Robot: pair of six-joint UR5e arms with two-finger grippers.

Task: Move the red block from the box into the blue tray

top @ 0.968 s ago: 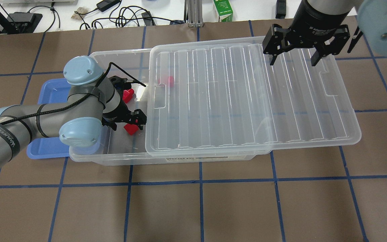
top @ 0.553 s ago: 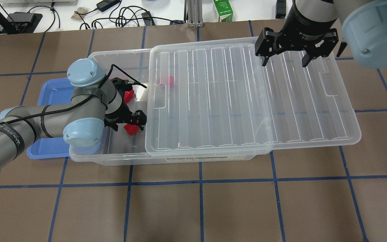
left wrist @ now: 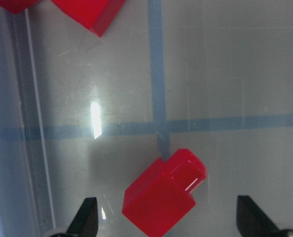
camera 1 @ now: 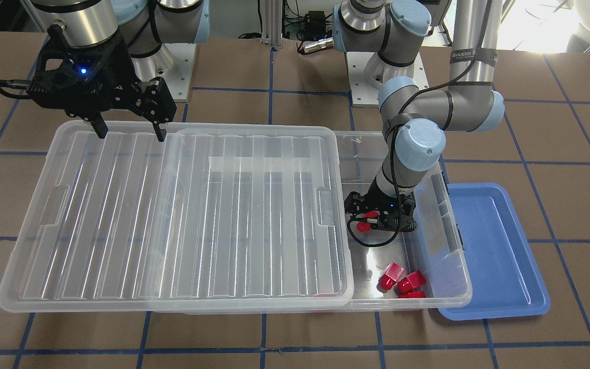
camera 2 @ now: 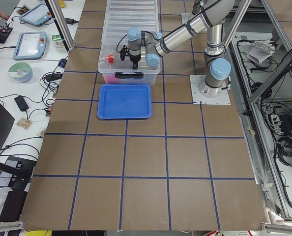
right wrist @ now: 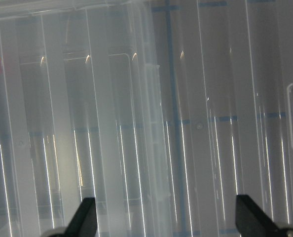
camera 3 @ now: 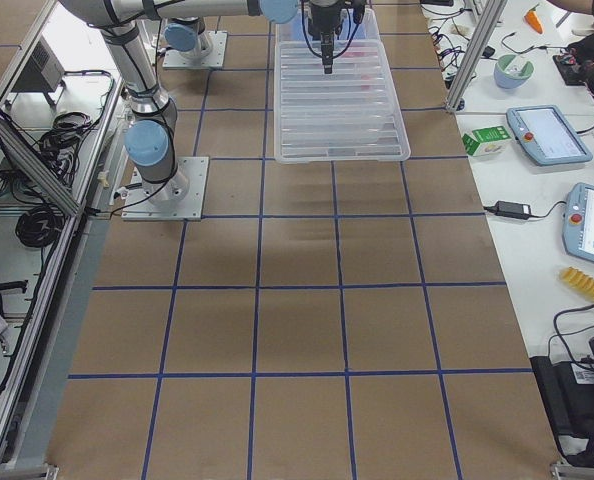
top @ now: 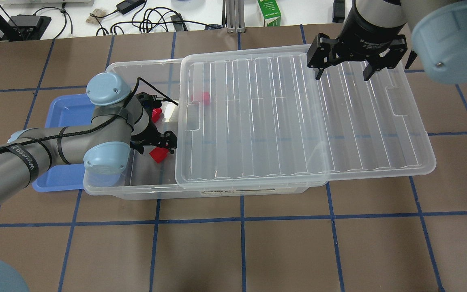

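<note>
Left gripper (top: 155, 149) perhaps lower, straddling red block (left wrist: 164, 192)

Bright, even overhead lighting; shadows soft. Specular streaks line the clear lid (top: 298, 117) ribs. A glare spot marks the box (left wrist: 94, 118) floor. Wrist views are slightly soft; upper right corner overexposed in front view.

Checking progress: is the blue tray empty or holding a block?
Empty: the blue tray shows only bare floor in the front and left views.
</note>
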